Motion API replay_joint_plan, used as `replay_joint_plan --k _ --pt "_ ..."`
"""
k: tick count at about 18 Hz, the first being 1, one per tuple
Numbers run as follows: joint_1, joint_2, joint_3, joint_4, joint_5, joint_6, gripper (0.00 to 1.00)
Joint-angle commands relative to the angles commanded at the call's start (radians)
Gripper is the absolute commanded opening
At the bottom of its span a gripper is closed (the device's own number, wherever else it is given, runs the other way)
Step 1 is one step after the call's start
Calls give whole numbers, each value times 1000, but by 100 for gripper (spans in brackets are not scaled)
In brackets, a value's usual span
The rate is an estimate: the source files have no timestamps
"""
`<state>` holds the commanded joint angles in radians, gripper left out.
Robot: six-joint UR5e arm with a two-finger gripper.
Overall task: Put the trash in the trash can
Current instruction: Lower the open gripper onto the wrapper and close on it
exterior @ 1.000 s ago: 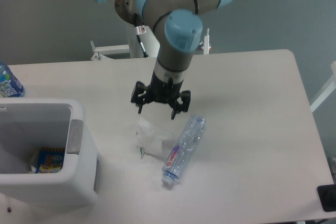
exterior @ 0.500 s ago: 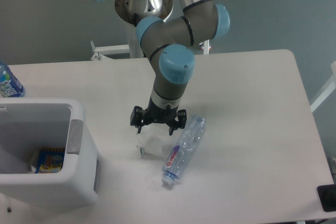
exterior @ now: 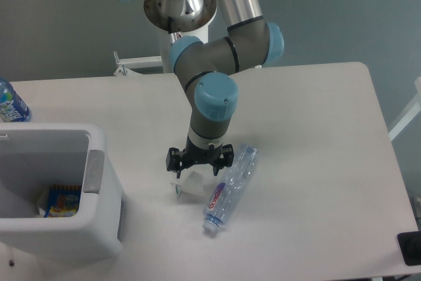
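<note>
A small wad of clear plastic wrap (exterior: 191,183) lies on the white table (exterior: 316,136), partly hidden under my gripper. My gripper (exterior: 198,166) stands open right over it, its black fingers straddling the wad close to the tabletop. A slim clear bottle with a red-and-white label (exterior: 228,187) lies on its side just to the right of the wad, cap toward the front. The white trash can (exterior: 62,192) stands at the front left, with a grey patch on its rim side and a colourful packet inside.
A bottle with a blue label (exterior: 10,102) stands at the far left edge of the table. A dark object (exterior: 411,248) sits at the front right corner. The arm's base mount (exterior: 177,11) rises behind the table.
My gripper has come down and slightly toward the front, from above the wad to around it near the tabletop. The wad, bottle and trash can have stayed in place.
</note>
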<state>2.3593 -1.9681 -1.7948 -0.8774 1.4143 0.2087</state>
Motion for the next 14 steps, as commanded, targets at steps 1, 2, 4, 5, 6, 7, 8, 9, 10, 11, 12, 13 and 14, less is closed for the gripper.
replay_joint_plan --k 1,2,4,5,6,7,8,9,10,11,12,13,14 --pt "0 0 0 -2 0 -8 46" --pt "0 2 0 -2 2 -12 33" --pt "-2 5 0 -5 5 -14 4" --pt "-2 6 -2 -8 3 -14 0" --pt "-2 6 -2 -8 3 -12 0" --pt "-2 8 -2 -11 5 -11 0" --pt "-2 11 -2 -11 3 -6 0" --pt "-5 14 -2 -12 3 -2 0" --pt "-6 17 0 -20 0 1 0" --pt "-6 20 0 -20 -2 3 0" --pt "-6 26 0 -21 -3 6 0" --pt "-5 29 0 -23 -5 8 0" --pt "-3 40 2 -32 -6 8 0"
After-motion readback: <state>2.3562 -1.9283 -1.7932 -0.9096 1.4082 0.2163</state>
